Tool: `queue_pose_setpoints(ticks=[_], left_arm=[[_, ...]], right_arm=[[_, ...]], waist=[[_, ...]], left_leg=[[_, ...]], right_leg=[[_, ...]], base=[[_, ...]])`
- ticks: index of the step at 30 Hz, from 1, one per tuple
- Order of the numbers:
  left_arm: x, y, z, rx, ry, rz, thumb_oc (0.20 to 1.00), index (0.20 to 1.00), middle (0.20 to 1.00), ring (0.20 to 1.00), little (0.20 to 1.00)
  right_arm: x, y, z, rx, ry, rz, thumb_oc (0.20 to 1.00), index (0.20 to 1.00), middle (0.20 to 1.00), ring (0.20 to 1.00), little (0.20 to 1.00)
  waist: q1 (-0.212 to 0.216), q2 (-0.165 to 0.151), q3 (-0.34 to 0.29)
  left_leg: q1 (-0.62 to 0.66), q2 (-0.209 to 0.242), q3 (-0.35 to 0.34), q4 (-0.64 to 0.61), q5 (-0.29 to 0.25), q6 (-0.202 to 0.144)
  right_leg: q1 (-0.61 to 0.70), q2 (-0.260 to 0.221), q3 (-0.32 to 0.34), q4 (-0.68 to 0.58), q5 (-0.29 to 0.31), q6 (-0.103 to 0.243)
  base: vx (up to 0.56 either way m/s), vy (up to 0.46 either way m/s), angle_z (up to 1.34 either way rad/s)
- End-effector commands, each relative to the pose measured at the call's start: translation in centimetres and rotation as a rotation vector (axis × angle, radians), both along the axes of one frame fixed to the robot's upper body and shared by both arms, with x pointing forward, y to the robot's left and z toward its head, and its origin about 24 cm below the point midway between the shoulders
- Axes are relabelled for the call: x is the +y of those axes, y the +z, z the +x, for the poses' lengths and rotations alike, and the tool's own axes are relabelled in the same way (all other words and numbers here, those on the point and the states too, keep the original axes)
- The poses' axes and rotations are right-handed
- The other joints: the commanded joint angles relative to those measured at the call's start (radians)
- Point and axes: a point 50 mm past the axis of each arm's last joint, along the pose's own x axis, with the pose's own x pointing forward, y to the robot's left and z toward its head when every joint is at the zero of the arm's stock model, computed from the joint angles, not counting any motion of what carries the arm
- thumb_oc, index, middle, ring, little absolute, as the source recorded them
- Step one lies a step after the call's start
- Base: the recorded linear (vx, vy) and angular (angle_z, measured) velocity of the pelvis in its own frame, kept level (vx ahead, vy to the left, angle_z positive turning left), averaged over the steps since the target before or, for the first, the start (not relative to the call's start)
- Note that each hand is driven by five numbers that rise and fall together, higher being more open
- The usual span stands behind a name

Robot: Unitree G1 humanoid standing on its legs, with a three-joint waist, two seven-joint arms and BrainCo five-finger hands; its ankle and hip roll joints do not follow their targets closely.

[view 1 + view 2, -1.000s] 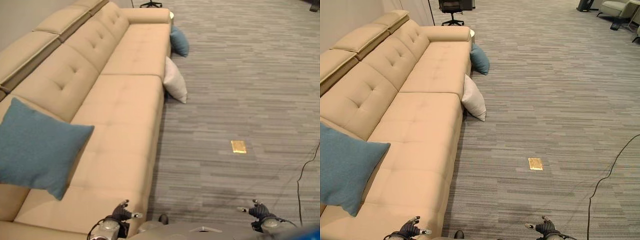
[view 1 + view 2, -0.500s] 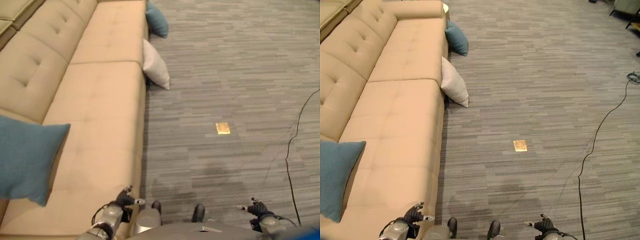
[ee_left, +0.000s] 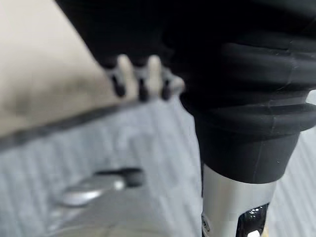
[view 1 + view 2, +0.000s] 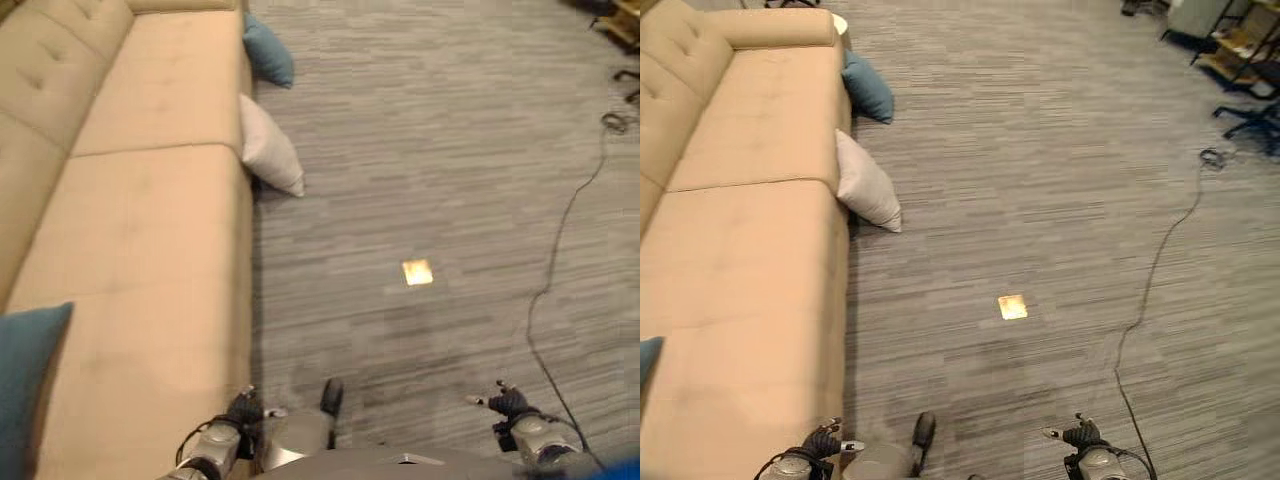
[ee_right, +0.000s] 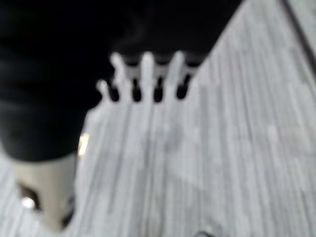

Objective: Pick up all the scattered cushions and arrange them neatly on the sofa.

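A white cushion [image 4: 268, 146] leans against the front of the beige sofa [image 4: 130, 250] on the grey carpet. Further back a blue cushion [image 4: 268, 50] also rests on the floor against the sofa. Another blue cushion [image 4: 25, 375] stands on the seat at the near left. My left hand [image 4: 243, 409] hangs low beside the sofa's front edge, fingers relaxed and empty. My right hand [image 4: 507, 402] hangs over the carpet, open and empty. Both hands are well short of the floor cushions.
A small brass floor plate [image 4: 417, 271] is set in the carpet. A dark cable [image 4: 565, 230] runs across the floor on the right. Office chairs and furniture [image 4: 1240, 60] stand at the far right. Open carpet lies between me and the cushions.
The camera has turned right and moved on: the sofa and cushions slid left in view, and more carpet shows at the right. Both hands hang as before.
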Motion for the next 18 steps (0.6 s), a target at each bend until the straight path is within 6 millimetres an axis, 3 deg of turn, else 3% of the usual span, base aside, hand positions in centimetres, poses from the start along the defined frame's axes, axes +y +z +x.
queue_pose_setpoints(ticks=[1, 3, 4, 5, 6, 7, 8, 9, 11, 12, 13, 14, 15, 17, 18], left_arm=[[0.3, 0.6, 1.6, -0.042, -0.004, 0.016, 1.0, 1.0, 1.0, 1.0, 1.0], [0.4, 0.6, 1.6, -0.046, 0.014, 0.016, 1.0, 1.0, 1.0, 1.0, 1.0], [0.5, 0.6, 1.4, -0.046, 0.027, 0.014, 1.0, 1.0, 1.0, 1.0, 1.0], [0.5, 0.6, 1.4, -0.045, 0.027, 0.014, 1.0, 1.0, 1.0, 1.0, 1.0], [0.4, 0.5, 1.3, -0.043, 0.031, 0.007, 1.0, 1.0, 1.0, 1.0, 1.0], [0.4, 0.4, 1.2, -0.036, 0.037, 0.007, 1.0, 1.0, 1.0, 1.0, 1.0], [0.4, 0.4, 1.2, -0.036, 0.037, 0.007, 1.0, 1.0, 1.0, 1.0, 1.0], [0.3, 0.3, 1.0, -0.026, 0.036, 0.011, 1.0, 1.0, 1.0, 1.0, 1.0], [0.2, 0.3, 1.1, -0.02, 0.005, 0.018, 1.0, 1.0, 1.0, 1.0, 1.0], [-0.6, 0.0, 0.9, -0.018, 0.003, 0.0, 1.0, 1.0, 1.0, 1.0, 1.0], [-0.6, 0.0, 0.9, -0.019, 0.003, 0.0, 1.0, 1.0, 1.0, 1.0, 1.0], [-0.8, 0.1, 1.2, -0.029, 0.0, -0.006, 1.0, 1.0, 1.0, 1.0, 1.0], [-1.5, 0.5, 2.5, -0.07, -0.015, -0.025, 1.0, 1.0, 1.0, 1.0, 1.0], [-1.5, 0.8, 3.2, -0.094, -0.022, -0.024, 1.0, 1.0, 1.0, 1.0, 1.0], [-1.5, 0.9, 3.2, -0.094, -0.022, -0.023, 1.0, 1.0, 1.0, 1.0, 1.0]], right_arm=[[-1.2, 0.9, 1.1, -0.045, 0.041, -0.036, 1.0, 1.0, 1.0, 1.0, 1.0], [-0.9, 0.9, 1.2, -0.044, 0.05, -0.031, 1.0, 1.0, 1.0, 1.0, 1.0], [-0.7, 0.7, 1.0, -0.04, 0.053, -0.028, 1.0, 1.0, 1.0, 1.0, 1.0], [-0.7, 0.7, 1.0, -0.04, 0.053, -0.028, 1.0, 1.0, 1.0, 1.0, 1.0], [-0.6, 0.7, 1.1, -0.041, 0.06, -0.025, 1.0, 1.0, 1.0, 1.0, 1.0], [-0.5, 0.7, 1.1, -0.04, 0.065, -0.025, 1.0, 1.0, 1.0, 1.0, 1.0], [-0.5, 0.7, 1.1, -0.04, 0.065, -0.025, 1.0, 1.0, 1.0, 1.0, 1.0], [-0.7, 0.7, 0.8, -0.032, 0.057, -0.026, 1.0, 1.0, 1.0, 1.0, 1.0], [-0.6, 0.5, 0.5, -0.023, 0.053, -0.022, 1.0, 1.0, 1.0, 1.0, 1.0], [-0.8, 0.4, -0.1, -0.009, 0.046, -0.022, 1.0, 1.0, 1.0, 1.0, 1.0], [-0.8, 0.4, -0.1, -0.009, 0.046, -0.021, 1.0, 1.0, 1.0, 1.0, 1.0], [-0.9, 0.5, 0.0, -0.022, 0.034, -0.023, 1.0, 1.0, 1.0, 1.0, 1.0], [-1.0, 0.8, 0.7, -0.05, 0.016, -0.026, 1.0, 1.0, 1.0, 1.0, 1.0], [-1.1, 1.0, 1.3, -0.072, 0.014, -0.027, 1.0, 1.0, 1.0, 1.0, 1.0], [-1.1, 1.0, 1.3, -0.072, 0.013, -0.026, 1.0, 1.0, 1.0, 1.0, 1.0]], waist=[[-0.009, 0.034, 0.038], [-0.014, 0.046, 0.041], [-0.015, 0.053, 0.042], [-0.018, 0.053, 0.046], [-0.025, 0.051, 0.045], [-0.037, 0.043, 0.045], [-0.038, 0.043, 0.045], [-0.056, 0.047, 0.038], [-0.067, 0.034, 0.026], [-0.084, 0.039, -0.001], [-0.087, 0.037, -0.003], [-0.086, 0.045, -0.001], [-0.075, 0.038, 0.038], [-0.061, 0.018, 0.066], [-0.061, 0.019, 0.066]], left_leg=[[-0.038, -0.016, -0.083, 0.124, -0.071, -0.015], [-0.02, -0.007, -0.09, 0.115, -0.08, -0.009], [0.018, 0.001, -0.103, 0.093, -0.098, -0.006], [0.024, 0.0, -0.105, 0.091, -0.099, -0.007], [0.065, 0.001, -0.119, 0.075, -0.125, -0.013], [0.117, -0.001, -0.142, 0.055, -0.153, -0.022], [0.116, -0.001, -0.142, 0.055, -0.153, -0.022], [0.176, 0.014, -0.179, 0.027, -0.185, -0.04], [0.198, 0.01, -0.207, 0.017, -0.204, -0.048], [0.224, 0.062, -0.227, 0.055, -0.202, -0.08], [0.22, 0.059, -0.229, 0.055, -0.199, -0.08], [0.198, 0.08, -0.217, 0.12, -0.162, -0.111], [0.051, 0.092, -0.168, 0.345, -0.075, -0.144], [-0.053, 0.091, -0.125, 0.485, -0.043, -0.125], [-0.057, 0.092, -0.126, 0.492, -0.047, -0.125]], right_leg=[[-0.062, 0.022, -0.057, 0.192, 0.26, 0.076], [-0.103, 0.002, -0.077, 0.235, 0.256, 0.068], [-0.131, -0.042, -0.123, 0.176, 0.238, 0.039], [-0.126, -0.044, -0.126, 0.178, 0.234, 0.039], [-0.127, -0.061, -0.153, 0.038, 0.201, 0.007], [-0.161, -0.062, -0.139, -0.128, 0.239, 0.007], [-0.161, -0.062, -0.139, -0.129, 0.239, 0.007], [-0.194, -0.053, -0.09, -0.263, 0.283, 0.019], [-0.181, -0.044, -0.061, -0.305, 0.294, 0.024], [-0.16, -0.018, -0.058, -0.299, 0.307, 0.004], [-0.163, -0.021, -0.059, -0.3, 0.308, 0.005], [-0.144, -0.011, -0.079, -0.3, 0.295, -0.007], [-0.103, -0.019, -0.112, -0.314, 0.269, -0.035], [-0.061, -0.017, -0.129, -0.33, 0.246, -0.062], [-0.062, -0.015, -0.129, -0.33, 0.247, -0.062]], base=[[0.12, 0.106, -0.14], [0.19, 0.075, 0.27], [0.26, 0.061, 0.06], [0.42, -0.028, -0.19], [0.53, -0.116, -0.2], [0.53, -0.113, -0.11], [0.64, -0.157, 0.05], [0.34, -0.086, 0.22], [0.61, -0.163, 0.66], [0.66, -0.179, 0.87], [0.57, -0.169, 0.9], [0.14, -0.134, 1.07], [0.18, -0.196, 1.17], [0.11, -0.159, 0.78], [0.22, -0.14, 0.01]])
